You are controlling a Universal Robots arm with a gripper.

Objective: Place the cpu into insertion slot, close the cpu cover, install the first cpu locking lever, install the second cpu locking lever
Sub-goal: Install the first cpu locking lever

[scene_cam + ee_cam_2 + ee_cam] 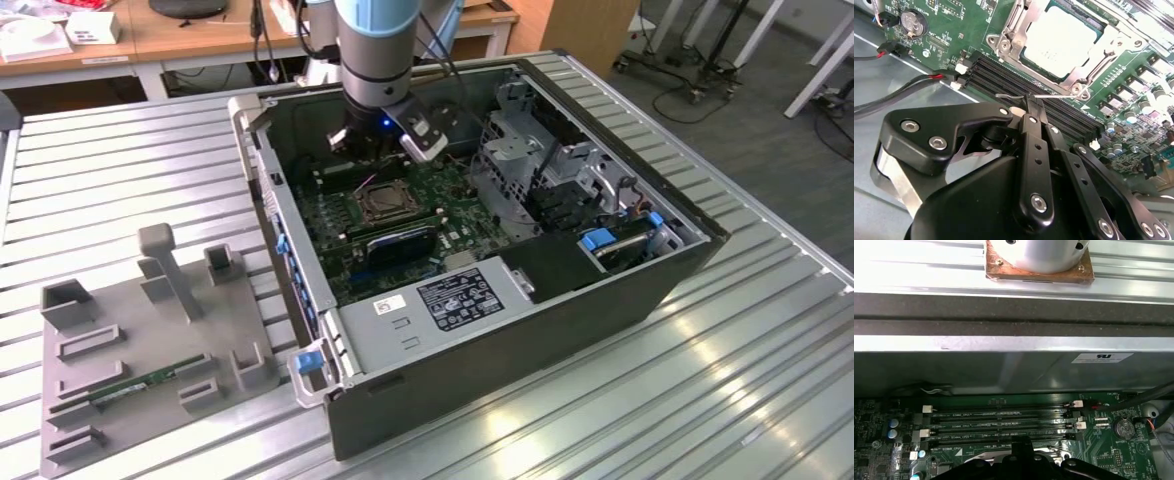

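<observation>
The cpu lies flat in the insertion slot on the green board, its pale metal top showing. The cpu cover, a silvery frame, rests down around it. A thin wire locking lever runs along the slot's side nearest the memory slots. My gripper is shut, and its black tips touch that wire. In the exterior view the gripper hangs inside the open case, just behind the slot. In the first wrist view the gripper sits over the memory slots.
Black memory slots lie between the gripper and the case wall. Red and black cables run beside them. A drive cage and a power supply crowd the case. A grey fixture tray sits on the exterior view's left.
</observation>
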